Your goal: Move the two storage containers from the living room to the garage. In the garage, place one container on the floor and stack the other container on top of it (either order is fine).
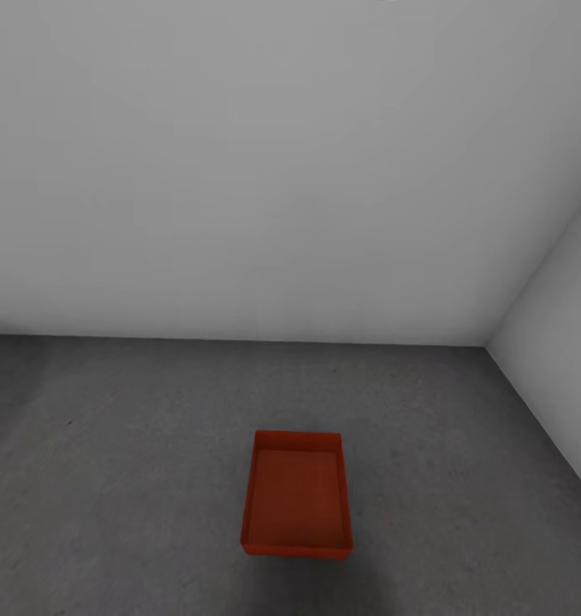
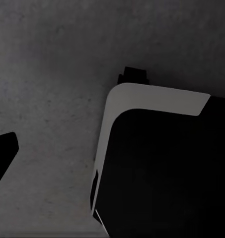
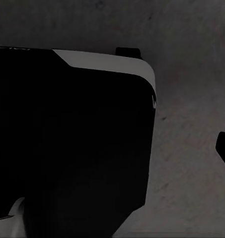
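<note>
One storage container (image 1: 297, 496) is sitting open-topped on the concrete floor (image 1: 110, 479) of the garage, at six o'clock in the head view, near the wall corner (image 1: 487, 342). Finger state: cannot tell. Judgement: first placement is standing complete; fetching and stacking the second container is remaining.

text: none legible | labels: none | numbers: none | storage container (image 1: 296, 496): plain walls | floor (image 1: 110, 479): unmarked
</note>
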`<state>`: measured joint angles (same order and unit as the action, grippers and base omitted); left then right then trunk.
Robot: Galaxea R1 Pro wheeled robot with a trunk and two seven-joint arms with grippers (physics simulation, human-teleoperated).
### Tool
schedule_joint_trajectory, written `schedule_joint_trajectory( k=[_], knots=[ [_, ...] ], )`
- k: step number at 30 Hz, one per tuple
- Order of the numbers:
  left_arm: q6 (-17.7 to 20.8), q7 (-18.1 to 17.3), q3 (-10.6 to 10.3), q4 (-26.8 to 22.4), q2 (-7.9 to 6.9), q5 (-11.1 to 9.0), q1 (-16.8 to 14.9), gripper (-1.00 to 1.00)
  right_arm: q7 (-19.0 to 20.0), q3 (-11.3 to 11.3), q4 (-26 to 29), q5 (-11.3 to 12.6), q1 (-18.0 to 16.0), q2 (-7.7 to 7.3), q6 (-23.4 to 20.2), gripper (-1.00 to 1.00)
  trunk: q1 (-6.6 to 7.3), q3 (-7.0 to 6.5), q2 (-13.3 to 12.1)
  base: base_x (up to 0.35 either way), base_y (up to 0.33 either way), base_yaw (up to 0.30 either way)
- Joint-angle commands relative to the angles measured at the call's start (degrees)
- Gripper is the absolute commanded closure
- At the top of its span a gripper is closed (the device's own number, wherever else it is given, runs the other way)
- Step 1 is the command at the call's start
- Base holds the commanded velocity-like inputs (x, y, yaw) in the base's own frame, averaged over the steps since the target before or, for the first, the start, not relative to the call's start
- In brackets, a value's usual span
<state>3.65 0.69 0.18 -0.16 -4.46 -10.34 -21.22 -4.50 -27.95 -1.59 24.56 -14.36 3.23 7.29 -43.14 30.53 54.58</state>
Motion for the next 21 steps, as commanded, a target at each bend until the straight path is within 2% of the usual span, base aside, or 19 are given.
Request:
schedule_joint_trajectory(
  k=[1, 8, 18, 21],
  knots=[
    [0.22, 0.05, -0.02, -0.02, -0.01, -0.45, 0.00, -1.00, -0.07, -0.48, -0.17, 0.48, -0.06, 0.04, 0.37, -1.00, 0.22, -0.14, -0.38, 0.000, 0.000, 0.000],
    [0.25, 0.02, 0.00, -0.02, 0.10, -0.52, 0.04, -1.00, -0.10, -0.50, -0.17, 0.57, -0.06, 0.03, 0.54, -1.00, 1.76, -1.40, -3.19, 0.000, 0.000, 0.000],
    [0.31, 0.02, -0.02, -0.08, 0.32, -0.50, 0.04, -1.00, -0.16, -0.53, -0.17, 0.57, -0.06, -0.01, 0.51, -1.00, 1.76, -1.40, -3.19, 0.000, 0.000, 0.000],
    [0.31, 0.02, -0.01, -0.10, 0.36, -0.48, 0.04, -1.00, -0.16, -0.53, -0.17, 0.57, -0.06, -0.42, 0.55, -1.00, 1.76, -1.40, -3.19, 0.000, 0.000, 0.000]
  ],
)
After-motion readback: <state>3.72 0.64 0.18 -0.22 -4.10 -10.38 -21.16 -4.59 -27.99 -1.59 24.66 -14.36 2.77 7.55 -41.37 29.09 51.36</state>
